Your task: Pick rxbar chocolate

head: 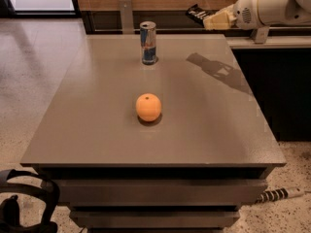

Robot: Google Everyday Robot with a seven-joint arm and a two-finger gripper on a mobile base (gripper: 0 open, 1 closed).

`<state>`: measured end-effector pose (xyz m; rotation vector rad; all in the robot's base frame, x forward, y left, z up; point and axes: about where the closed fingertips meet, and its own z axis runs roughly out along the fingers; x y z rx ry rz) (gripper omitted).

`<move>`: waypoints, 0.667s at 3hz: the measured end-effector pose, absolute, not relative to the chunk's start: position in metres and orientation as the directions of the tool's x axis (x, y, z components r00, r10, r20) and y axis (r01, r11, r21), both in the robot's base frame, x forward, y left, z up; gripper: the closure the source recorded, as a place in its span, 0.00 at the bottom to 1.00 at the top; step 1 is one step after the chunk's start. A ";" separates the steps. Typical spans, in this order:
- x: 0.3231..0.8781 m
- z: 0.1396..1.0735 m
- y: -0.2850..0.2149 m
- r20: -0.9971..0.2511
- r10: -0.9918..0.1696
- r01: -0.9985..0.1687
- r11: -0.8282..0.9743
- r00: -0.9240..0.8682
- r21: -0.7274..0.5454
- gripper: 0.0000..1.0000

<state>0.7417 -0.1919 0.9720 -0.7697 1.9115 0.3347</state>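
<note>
My gripper (210, 20) is at the upper right, raised above the far right corner of the grey table (97, 130). It is shut on the rxbar chocolate (197, 14), a small flat bar in a black wrapper with white lettering that sticks out to the left of the fingers. The bar hangs in the air, clear of the tabletop. The white arm (272, 4) reaches in from the right edge. Its shadow (216, 71) falls on the table's right side.
A blue-silver drink can (148, 42) stands upright at the table's far middle. An orange fruit (148, 107) lies near the centre. A dark counter (272, 81) stands right of the table. A cable (279, 194) lies on the floor at the lower right.
</note>
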 end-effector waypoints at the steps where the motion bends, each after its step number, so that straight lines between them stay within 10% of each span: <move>1: 0.737 0.983 -0.187 -0.902 -0.357 -0.705 0.704 -0.243 -0.089 1.00; 2: 0.731 0.990 -0.186 -0.911 -0.353 -0.736 0.671 -0.214 -0.087 1.00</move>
